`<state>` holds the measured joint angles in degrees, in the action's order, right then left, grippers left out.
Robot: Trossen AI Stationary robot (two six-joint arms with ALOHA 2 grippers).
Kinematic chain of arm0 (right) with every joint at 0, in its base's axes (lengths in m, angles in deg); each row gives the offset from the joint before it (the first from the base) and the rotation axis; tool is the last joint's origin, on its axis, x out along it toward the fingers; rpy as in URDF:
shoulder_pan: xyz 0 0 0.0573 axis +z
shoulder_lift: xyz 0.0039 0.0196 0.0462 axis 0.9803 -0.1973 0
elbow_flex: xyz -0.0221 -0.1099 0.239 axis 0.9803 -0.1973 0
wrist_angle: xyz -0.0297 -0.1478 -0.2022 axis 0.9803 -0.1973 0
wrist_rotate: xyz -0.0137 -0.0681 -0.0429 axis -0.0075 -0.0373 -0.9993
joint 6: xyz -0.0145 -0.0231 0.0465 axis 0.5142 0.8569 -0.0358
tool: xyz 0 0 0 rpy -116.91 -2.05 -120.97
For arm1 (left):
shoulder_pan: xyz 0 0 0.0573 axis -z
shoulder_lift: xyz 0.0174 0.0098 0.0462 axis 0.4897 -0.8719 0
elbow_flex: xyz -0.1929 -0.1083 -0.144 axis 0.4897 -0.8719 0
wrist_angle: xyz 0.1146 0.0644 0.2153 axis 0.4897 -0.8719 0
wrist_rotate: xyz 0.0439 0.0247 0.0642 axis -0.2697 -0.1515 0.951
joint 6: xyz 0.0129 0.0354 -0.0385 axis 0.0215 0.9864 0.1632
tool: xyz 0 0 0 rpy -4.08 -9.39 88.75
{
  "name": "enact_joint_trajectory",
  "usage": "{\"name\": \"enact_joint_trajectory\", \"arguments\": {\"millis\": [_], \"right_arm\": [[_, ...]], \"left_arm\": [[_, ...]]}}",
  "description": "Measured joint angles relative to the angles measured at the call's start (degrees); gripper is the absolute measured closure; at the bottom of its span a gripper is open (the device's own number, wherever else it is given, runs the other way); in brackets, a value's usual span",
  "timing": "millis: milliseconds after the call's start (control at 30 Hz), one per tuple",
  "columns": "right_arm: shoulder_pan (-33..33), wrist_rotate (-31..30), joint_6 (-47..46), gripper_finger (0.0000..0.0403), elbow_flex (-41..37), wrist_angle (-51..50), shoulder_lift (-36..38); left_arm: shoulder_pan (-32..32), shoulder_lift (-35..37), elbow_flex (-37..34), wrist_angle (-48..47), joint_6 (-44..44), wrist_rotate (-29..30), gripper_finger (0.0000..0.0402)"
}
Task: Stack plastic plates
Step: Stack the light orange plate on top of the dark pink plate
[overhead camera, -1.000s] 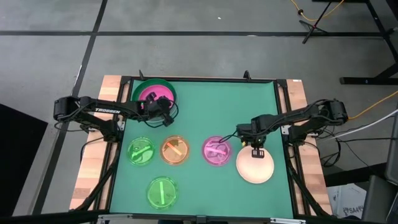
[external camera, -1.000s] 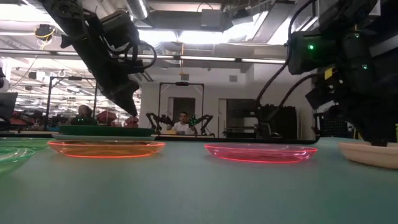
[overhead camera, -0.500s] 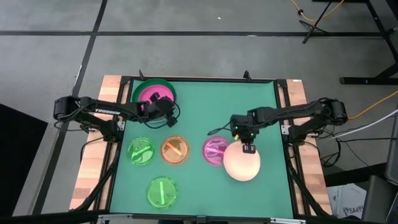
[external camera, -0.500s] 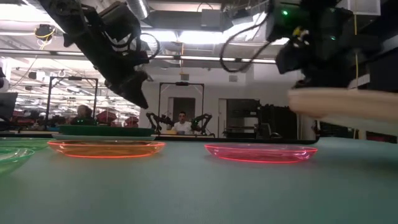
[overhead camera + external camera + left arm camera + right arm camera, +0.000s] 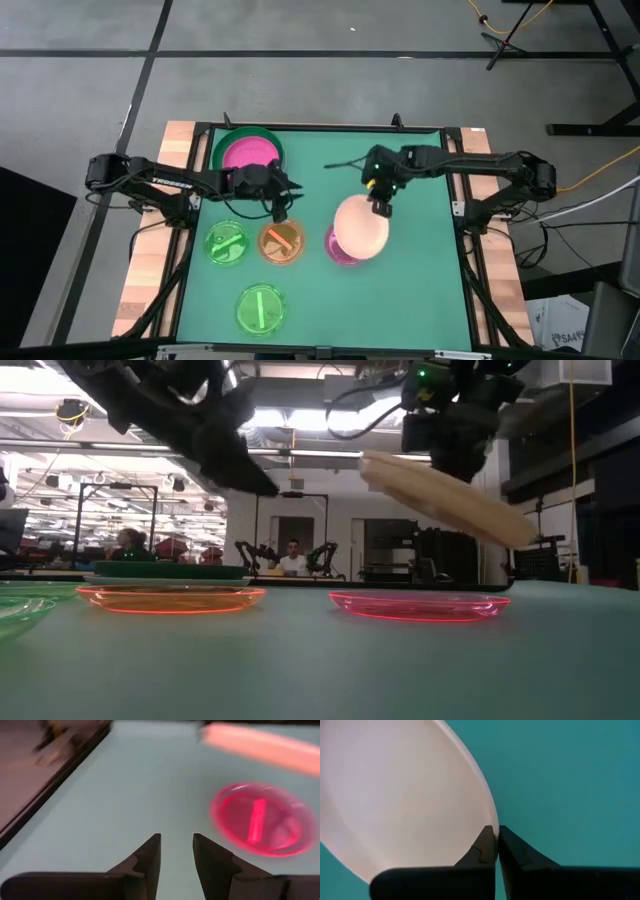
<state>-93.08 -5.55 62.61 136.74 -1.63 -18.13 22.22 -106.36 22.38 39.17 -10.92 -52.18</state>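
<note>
Green matting covered the bench [image 5: 420, 300], with a lab room visible beyond it in the low view.

Nearest the front edge: one translucent green plate [image 5: 260, 309], flat, untouched. Next row back: second green plate [image 5: 226, 243], orange plate [image 5: 282, 242], pink plate [image 5: 340, 250], all flat on the mat and apart from each other.

Right gripper [image 5: 381, 208]: fingers [image 5: 487, 845] pressed together on the rim of the cream plate [image 5: 359, 228]. Half a second earlier that plate hung low, just right of the pink plate; now it rode higher, tilted in the low view, overlapping the pink plate from above and clear of the mat.

Left gripper [image 5: 281, 212]: fingers [image 5: 150, 857] spread, holding nothing. It had come away from the back-left corner and hung over the gap above the orange plate.

Back-left corner: magenta plate [image 5: 247, 154] nested in the dark green plate [image 5: 222, 145]. Pale blue plate not made out.

Judgement: the large stack looks freed for the next drop, and the cream plate seems headed there. The one-edge pinch on a tilted plate could slip in transit. Small plates not yet stacked.
</note>
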Motion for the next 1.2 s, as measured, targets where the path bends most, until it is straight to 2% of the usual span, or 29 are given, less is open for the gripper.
{"name": "enact_joint_trajectory", "arguments": {"millis": [133,267,367,533,900,1200], "right_arm": [[-3.06,0.74,-1.44,0.0403,0.0,2.81,0.0],[-5.21,0.58,-4.64,0.0403,0.0,6.07,0.0],[-5.95,-0.85,-6.34,0.0403,0.0,9.28,0.0],[-5.83,-7.21,-8.65,0.0403,0.0,14.72,0.0],[-5.81,-17.22,-12.23,0.0403,0.0,20.06,-0.55],[-5.81,-18.1,-15.04,0.0403,0.0,23.51,-0.55]], "left_arm": [[1.97,0.0,0.02,6.11,3.67,-4.0,0.0294],[3.4,0.0,0.02,10.53,1.62,-2.98,0.0294],[4.07,0.0,0.02,12.3,-2.31,-0.19,0.0294],[4.34,0.0,0.02,13.76,-7.61,5.65,0.0294],[4.29,0.0,0.02,17.22,-9.11,13.44,0.0294],[4.25,0.0,0.02,17.73,-9.1,22.44,0.0294]]}}
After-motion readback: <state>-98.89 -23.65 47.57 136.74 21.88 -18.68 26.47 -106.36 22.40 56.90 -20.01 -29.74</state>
